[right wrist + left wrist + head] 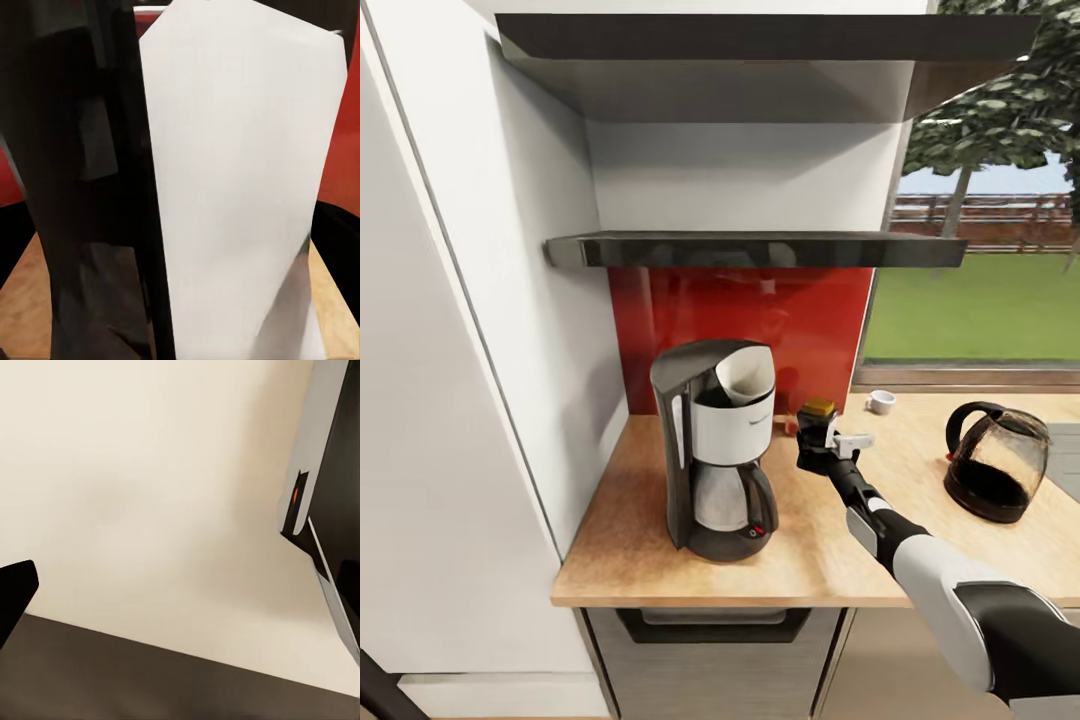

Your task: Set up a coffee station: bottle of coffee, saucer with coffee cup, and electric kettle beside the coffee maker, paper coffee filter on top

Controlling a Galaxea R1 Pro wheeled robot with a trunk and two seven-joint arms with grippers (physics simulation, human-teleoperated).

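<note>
The bottle of coffee [819,408] sits in the right gripper [817,440], the jaws closed around it, its amber top showing above them, just right of the coffee maker [717,450] over the kitchen countertop [630,520]. The paper coffee filter [746,376] rests in the maker's top. The coffee cup [880,402] stands behind, the electric kettle [996,461] farther right. I cannot tell the left gripper's state.

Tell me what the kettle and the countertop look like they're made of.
The electric kettle looks like dark, see-through glass with a glossy sheen, and its handle and base seem to be black plastic. The kitchen countertop looks like light wood or a wood-look laminate, going by its matte grain pattern.
</note>
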